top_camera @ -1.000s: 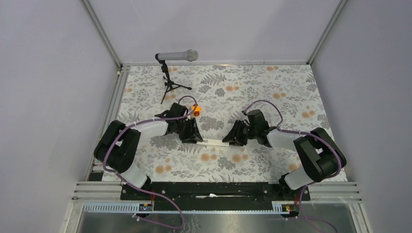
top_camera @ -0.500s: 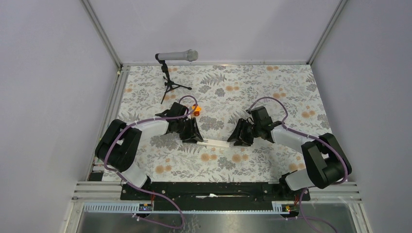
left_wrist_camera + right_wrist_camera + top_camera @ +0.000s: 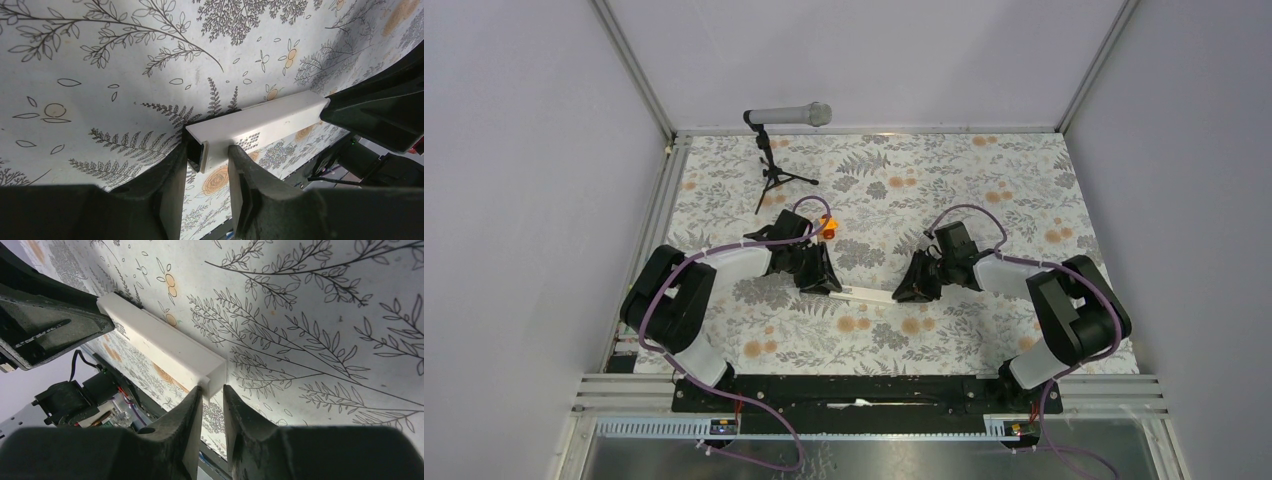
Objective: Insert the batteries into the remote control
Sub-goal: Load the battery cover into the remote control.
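Observation:
The remote control [image 3: 864,293], a slim white bar, lies on the flowered table cloth between my two grippers. My left gripper [image 3: 828,282] is shut on its left end. In the left wrist view the fingers [image 3: 172,165] press both sides of that end of the remote control [image 3: 260,125], whose end face shows a dark opening. My right gripper [image 3: 905,290] is at the other end. In the right wrist view its narrow fingertips [image 3: 195,400] pinch the very corner of the remote control [image 3: 165,347]. The batteries are out of view.
An orange toy car [image 3: 828,225] sits just behind the left gripper. A grey microphone [image 3: 789,115] on a black tripod stands at the back left. Grey walls close in three sides, and a metal rail [image 3: 864,385] runs along the near edge.
The right gripper shifted slightly to the right and narrowed at the remote's right end. The left gripper narrowed a little and stayed in place.

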